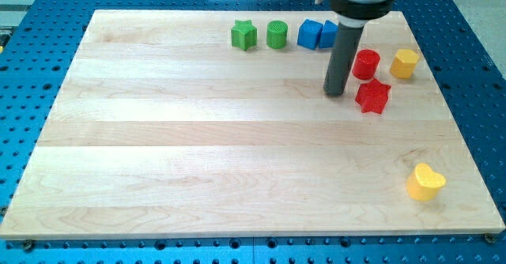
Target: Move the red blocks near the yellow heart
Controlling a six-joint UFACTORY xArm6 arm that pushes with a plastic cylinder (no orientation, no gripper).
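Note:
My tip (336, 93) rests on the board at the view's upper right, just left of the two red blocks. The red cylinder (365, 64) stands right of the rod, a small gap away. The red star-shaped block (372, 96) lies just right of my tip, slightly lower. The yellow heart (425, 182) sits far off at the view's lower right, near the board's right edge. No block touches my tip.
A yellow hexagonal block (404, 62) lies right of the red cylinder. Along the view's top are a green star (244, 35), a green cylinder (277, 35) and two blue blocks (310, 34) (329, 34), the second partly behind the rod. The wooden board (198, 153) lies on a blue perforated table.

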